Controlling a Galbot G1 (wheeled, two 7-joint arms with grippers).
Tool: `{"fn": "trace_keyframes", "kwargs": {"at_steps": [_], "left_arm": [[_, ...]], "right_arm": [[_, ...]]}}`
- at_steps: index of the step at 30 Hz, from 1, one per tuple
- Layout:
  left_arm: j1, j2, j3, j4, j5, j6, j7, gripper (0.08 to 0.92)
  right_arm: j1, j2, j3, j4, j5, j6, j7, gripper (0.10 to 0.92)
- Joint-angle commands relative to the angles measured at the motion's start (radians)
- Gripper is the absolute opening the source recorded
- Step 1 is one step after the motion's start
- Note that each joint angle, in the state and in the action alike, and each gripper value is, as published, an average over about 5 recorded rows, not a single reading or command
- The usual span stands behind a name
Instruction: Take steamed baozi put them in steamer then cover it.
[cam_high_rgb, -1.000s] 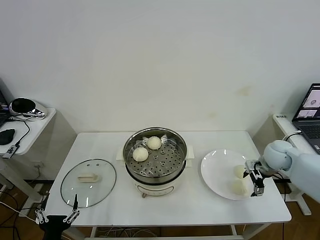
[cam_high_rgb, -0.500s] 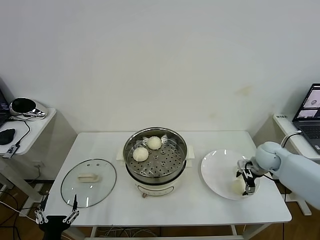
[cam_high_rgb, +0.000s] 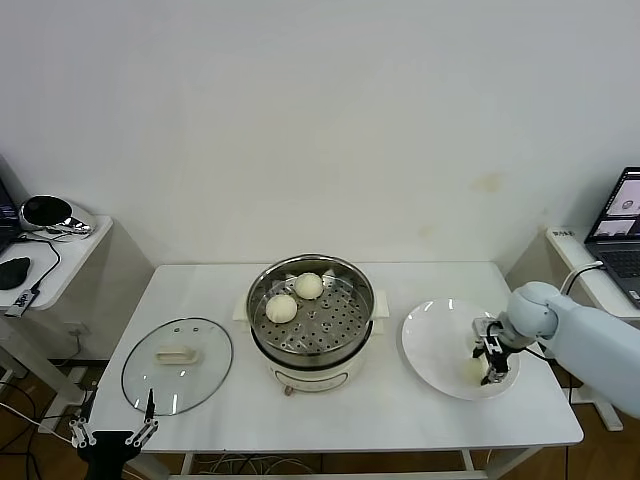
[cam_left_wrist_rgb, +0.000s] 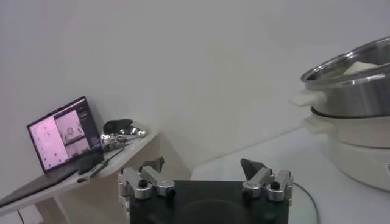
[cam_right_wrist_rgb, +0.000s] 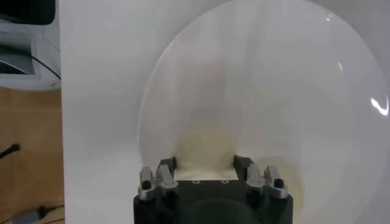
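Baozi on plate: two buns sit at the right part of the plate (cam_high_rgb: 432, 340), at about 3 o'clock from the steamer.
Right gripper (cam_high_rgb: 491, 360): low over the plate, fingers (cam_right_wrist_rgb: 167, 165) either side of the nearer bun and touching it, grasping it.
Left gripper (cam_high_rgb: 112, 436): parked off the table's near-left edge, at 7 o'clock from the steamer, fingers spread apart with nothing between them.
Cover (cam_high_rgb: 177, 364): flat on the table (cam_high_rgb: 380, 410), at 9 o'clock from the steamer.
Steamer (cam_high_rgb: 312, 320): mid-table, uncovered.
Baozi in steamer: two (cam_high_rgb: 281, 308) (cam_high_rgb: 308, 285), side by side at its far left, around 11 o'clock on the tray.
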Motion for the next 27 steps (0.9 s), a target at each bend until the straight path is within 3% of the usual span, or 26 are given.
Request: {"fn": "trace_keyframes", "kwargs": {"at_steps": [1, 5, 13, 21, 27], "left_arm": [[0.000, 0.002, -0.002, -0.002, -0.001, 0.000, 0.000, 0.823], [-0.003, 0.006, -0.001, -0.002, -0.003, 0.001, 0.000, 0.823], [-0.016, 0.013, 0.001, 0.002, -0.013, 0.000, -0.001, 0.823], [-0.024, 0.016, -0.003, 0.003, -0.021, 0.000, -0.003, 0.823], [-0.029, 0.012, -0.011, -0.005, -0.022, 0.002, -0.002, 0.823]], "right_arm": [[0.192, -0.007, -0.071, 0.056, 0.103, -0.018, -0.020, 0.586], [0.388, 0.029, -0.139, 0.064, 0.195, -0.026, -0.035, 0.590], [0.726, 0.246, -0.291, -0.001, 0.339, 0.006, -0.056, 0.594], [0.767, 0.479, -0.400, 0.020, 0.476, 0.139, -0.009, 0.594], [0.726, 0.611, -0.461, 0.005, 0.430, 0.265, 0.017, 0.595]]}}
